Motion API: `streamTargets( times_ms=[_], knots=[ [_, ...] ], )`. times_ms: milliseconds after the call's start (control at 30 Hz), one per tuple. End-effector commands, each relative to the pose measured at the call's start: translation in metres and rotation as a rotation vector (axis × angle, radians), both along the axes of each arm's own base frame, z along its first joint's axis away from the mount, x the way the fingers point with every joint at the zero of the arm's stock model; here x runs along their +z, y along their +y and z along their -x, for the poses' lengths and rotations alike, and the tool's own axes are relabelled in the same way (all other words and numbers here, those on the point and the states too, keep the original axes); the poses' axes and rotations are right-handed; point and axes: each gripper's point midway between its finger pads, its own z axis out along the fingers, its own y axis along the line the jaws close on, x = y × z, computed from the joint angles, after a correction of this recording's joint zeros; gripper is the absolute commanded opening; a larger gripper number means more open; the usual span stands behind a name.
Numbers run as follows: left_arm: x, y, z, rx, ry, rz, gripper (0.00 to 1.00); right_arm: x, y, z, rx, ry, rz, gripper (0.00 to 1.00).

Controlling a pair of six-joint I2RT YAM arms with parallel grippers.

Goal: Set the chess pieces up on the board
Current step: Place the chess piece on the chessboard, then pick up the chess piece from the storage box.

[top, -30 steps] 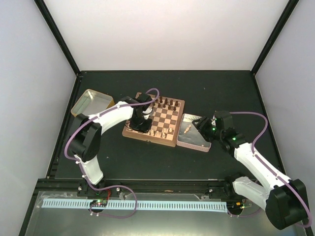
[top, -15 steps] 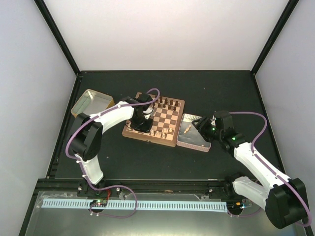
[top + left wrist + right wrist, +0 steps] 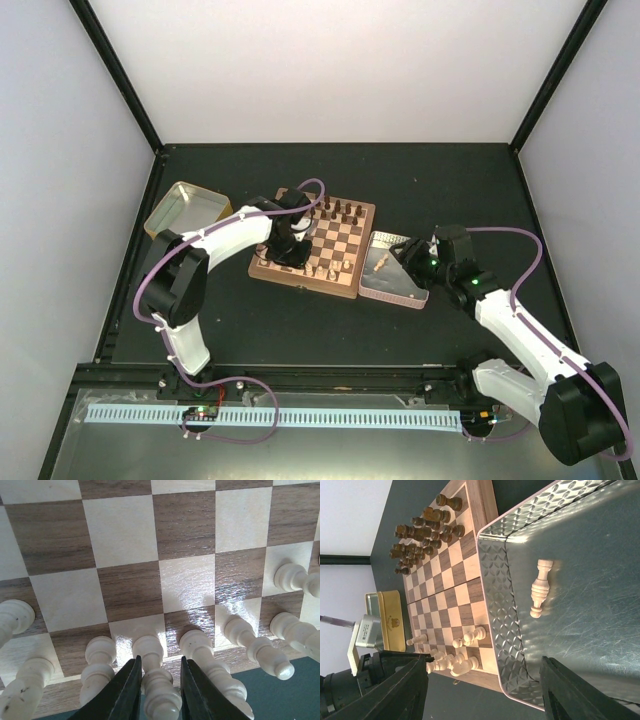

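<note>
The board lies mid-table with dark chessmen along its far edge. My left gripper hangs low over its near left corner. In the left wrist view its jaws stand narrowly open around an upright tan chess piece on the board's edge row; a slim gap shows at the right finger. More tan pieces stand beside it in two rows. My right gripper is wide open and empty over the near corner of a metal tin, where one tan piece lies on its side.
The silver tin touches the board's right side. A yellow-lined tin sits left of the board, behind my left arm. Dark pieces crowd the board's far rows. Black frame posts border the table.
My left gripper's jaws have parted a little from the tan piece, which now stands on its square. The right arm has not moved.
</note>
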Motion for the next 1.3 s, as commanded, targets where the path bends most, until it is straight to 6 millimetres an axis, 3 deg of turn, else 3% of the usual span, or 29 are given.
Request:
streamTargets(
  times_ms=[0,267,500,733,1000,1100,1267],
  knots=[
    [0.012,-0.003,-0.008,0.024,-0.033,0.034,0.26,0.010,0.000,-0.005,0.002,-0.036,-0.003,0.62],
    [0.019,0.001,-0.003,0.038,-0.044,0.039,0.28,0.009,-0.004,-0.006,0.003,-0.042,0.037,0.62],
    [0.041,0.014,-0.002,0.071,-0.108,0.008,0.29,-0.002,-0.012,-0.012,0.037,-0.044,0.169,0.60],
    [0.088,0.028,-0.011,0.107,-0.256,0.000,0.31,-0.029,-0.003,-0.029,0.162,0.001,0.315,0.53],
    [0.144,0.023,-0.018,0.161,-0.454,0.159,0.33,-0.070,0.010,-0.049,0.235,0.083,0.519,0.44],
    [0.155,0.024,-0.015,0.180,-0.496,0.201,0.34,-0.086,0.011,-0.052,0.245,0.118,0.572,0.38],
    [0.156,0.026,-0.012,0.190,-0.516,0.228,0.35,-0.101,0.016,-0.053,0.262,0.155,0.624,0.31]
  ],
)
